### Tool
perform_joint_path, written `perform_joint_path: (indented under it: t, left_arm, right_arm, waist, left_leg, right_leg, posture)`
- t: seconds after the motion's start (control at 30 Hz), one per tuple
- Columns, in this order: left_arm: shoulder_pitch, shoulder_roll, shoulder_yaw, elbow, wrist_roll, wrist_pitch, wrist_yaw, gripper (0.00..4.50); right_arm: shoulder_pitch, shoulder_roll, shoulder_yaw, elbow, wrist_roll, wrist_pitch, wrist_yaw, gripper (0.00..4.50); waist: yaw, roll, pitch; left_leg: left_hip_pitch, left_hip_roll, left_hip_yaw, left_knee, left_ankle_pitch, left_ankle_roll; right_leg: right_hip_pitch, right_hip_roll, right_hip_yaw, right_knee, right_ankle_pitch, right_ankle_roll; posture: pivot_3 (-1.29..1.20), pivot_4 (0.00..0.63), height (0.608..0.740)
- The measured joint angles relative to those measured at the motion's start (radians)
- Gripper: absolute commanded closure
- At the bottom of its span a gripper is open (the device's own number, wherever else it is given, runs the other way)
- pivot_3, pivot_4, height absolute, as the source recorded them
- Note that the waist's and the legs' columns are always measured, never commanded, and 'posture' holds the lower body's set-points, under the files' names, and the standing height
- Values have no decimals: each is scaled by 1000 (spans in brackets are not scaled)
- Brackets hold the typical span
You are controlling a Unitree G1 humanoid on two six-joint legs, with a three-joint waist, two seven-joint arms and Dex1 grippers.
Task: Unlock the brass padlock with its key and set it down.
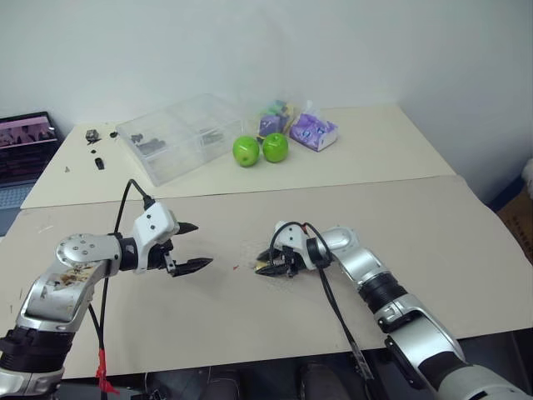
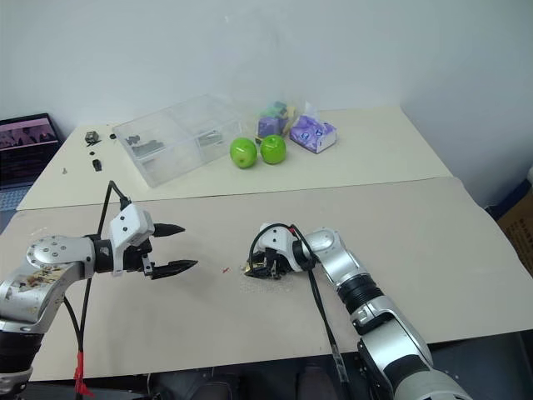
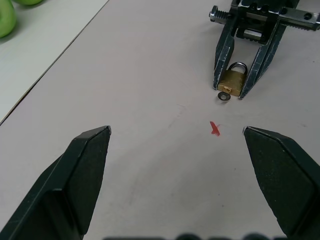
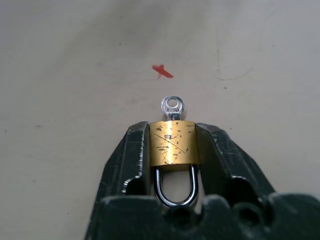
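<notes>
Right wrist view, right hand (image 4: 172, 142) clenching brass padlock (image 4: 173, 142) (shackle base hidden), left hand (image 1: 190, 247) released

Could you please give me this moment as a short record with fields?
right tool: shut on the brass padlock, shackle toward the wrist
key: in the padlock's keyhole, bow sticking out
left tool: open, holding nothing, pointing toward the padlock
red mark: on the table between the two tools
green apples: far side, beside a clear plastic box
</notes>
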Motion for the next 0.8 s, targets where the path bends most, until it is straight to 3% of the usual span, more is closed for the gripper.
perform_joint_path:
  t: [0.23, 0.47, 0.6, 0.8]
  left_arm:
    - [-1, -1, -1, 1, -1, 0, 0, 0]
    - [-49, -46, -17, 5, -24, 24, 4, 0]
    - [-138, -163, -58, -34, -117, 227, 85, 0]
    - [-233, -263, -71, -95, -267, 506, 191, 0]
  right_arm:
    - [17, -34, 5, -53, -7, 9, 20, 3596]
    - [46, -167, -1, -237, -9, 105, 50, 3596]
    - [34, -248, -37, -383, -10, 123, 38, 3596]
    - [33, -331, -70, -494, -6, 163, 35, 3596]
  waist:
    - [5, 0, 0]
    - [12, 0, 0]
    - [20, -1, 0]
    - [19, -2, 0]
  left_leg:
    - [-1, 0, 0, 0, 0, 0]
    - [-5, -1, 0, 2, 0, 0]
    - [-6, -1, 0, 4, 0, 0]
    - [-7, -1, 3, 5, 0, 0]
  right_leg:
    - [0, 0, -1, 0, 0, 0]
    - [-1, -1, -1, -1, 0, 0]
    - [-1, 0, -3, -1, 0, 0]
    - [-1, 0, -3, -1, 0, 0]
  posture:
    - [0, 150, 740]
    - [0, 150, 740]
    - [0, 150, 740]
    - [0, 150, 740]
